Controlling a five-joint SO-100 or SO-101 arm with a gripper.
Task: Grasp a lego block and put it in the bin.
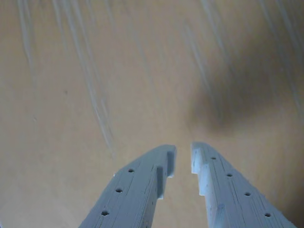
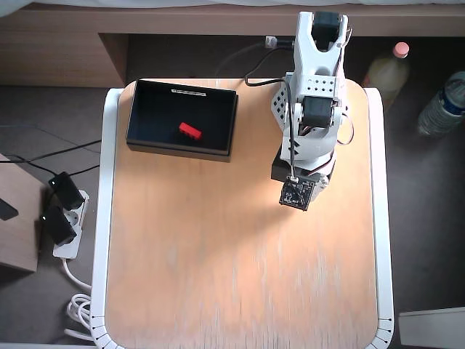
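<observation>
In the overhead view the red lego block (image 2: pixel 190 130) lies inside the black bin (image 2: pixel 178 150), near its middle. The bin stands at the table's far left corner. The white arm (image 2: pixel 309 109) is folded back at the far right of the table, well apart from the bin. Its wrist camera hides the fingers from above. In the wrist view my gripper (image 1: pixel 183 154) points at bare wood. Its two pale fingers (image 1: pixel 142 185) are shut down to a narrow slit with nothing between them. Neither block nor bin shows in the wrist view.
The wooden table (image 2: pixel 218 276) has a white rim. Off the table, two bottles (image 2: pixel 443 105) stand on the floor at the right, and a power strip with plugs (image 2: pixel 62 218) and cables lies at the left.
</observation>
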